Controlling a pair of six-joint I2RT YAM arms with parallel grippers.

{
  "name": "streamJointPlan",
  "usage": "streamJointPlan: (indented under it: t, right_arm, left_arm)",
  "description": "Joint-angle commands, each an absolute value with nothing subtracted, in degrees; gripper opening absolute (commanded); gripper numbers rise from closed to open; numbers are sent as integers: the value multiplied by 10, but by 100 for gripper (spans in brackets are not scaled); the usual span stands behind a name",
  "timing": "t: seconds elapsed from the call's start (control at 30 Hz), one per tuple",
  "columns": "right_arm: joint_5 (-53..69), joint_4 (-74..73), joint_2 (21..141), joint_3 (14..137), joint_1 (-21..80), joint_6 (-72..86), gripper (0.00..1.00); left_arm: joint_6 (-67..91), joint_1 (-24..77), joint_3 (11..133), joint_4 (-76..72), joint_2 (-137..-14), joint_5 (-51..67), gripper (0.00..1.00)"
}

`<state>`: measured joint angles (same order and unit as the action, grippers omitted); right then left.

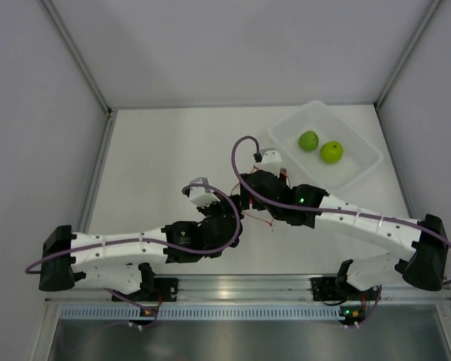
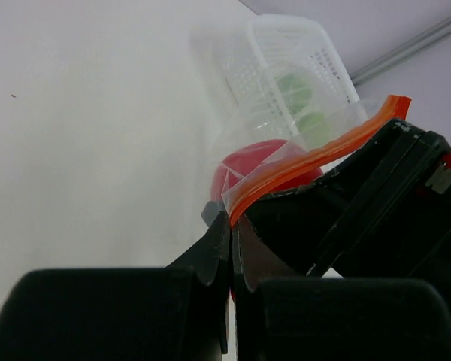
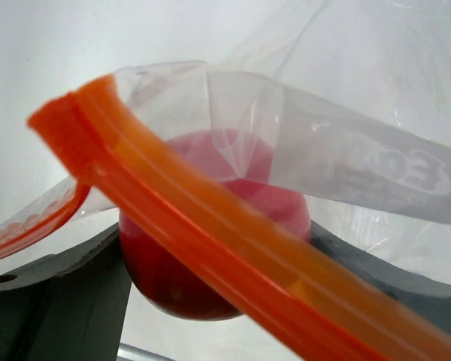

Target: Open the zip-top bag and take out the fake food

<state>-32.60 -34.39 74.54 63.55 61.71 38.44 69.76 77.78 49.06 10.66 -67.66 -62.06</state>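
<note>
Mid-worktop [image 1: 158,165], the left tool [image 2: 231,226] is pinched narrow on the zip-top bag [image 3: 346,150]. The right tool [image 3: 214,263] grips the red ball [image 3: 188,293] inside the bag. Two green balls [image 1: 308,141] lie in the tub [image 1: 289,124] beyond.

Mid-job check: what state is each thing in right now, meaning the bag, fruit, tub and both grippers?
zip-top bag: mouth open, zip strips parted.
left gripper: shut on the bag's edge by the strip.
right gripper: shut on the red ball.
red ball: at the bag's mouth, partly under its film.
green balls: out of the bag, lying in the tub.
tub: upright, open-topped.
</note>
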Motion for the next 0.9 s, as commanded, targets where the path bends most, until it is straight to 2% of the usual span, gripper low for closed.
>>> streamJointPlan:
  t: [0.0,0.63,0.87]
  right_arm:
    - [-330,-318,766,689,618,402,27]
    - [-270,-347,864,693,637,398,27]
    - [-243,-370,858,703,669,363,26]
  left_arm:
    - [715,786,497,77,-682,-649,0]
    - [634,798,550,79,-698,-694,0]
    - [606,772,533,68,-676,-653,0]
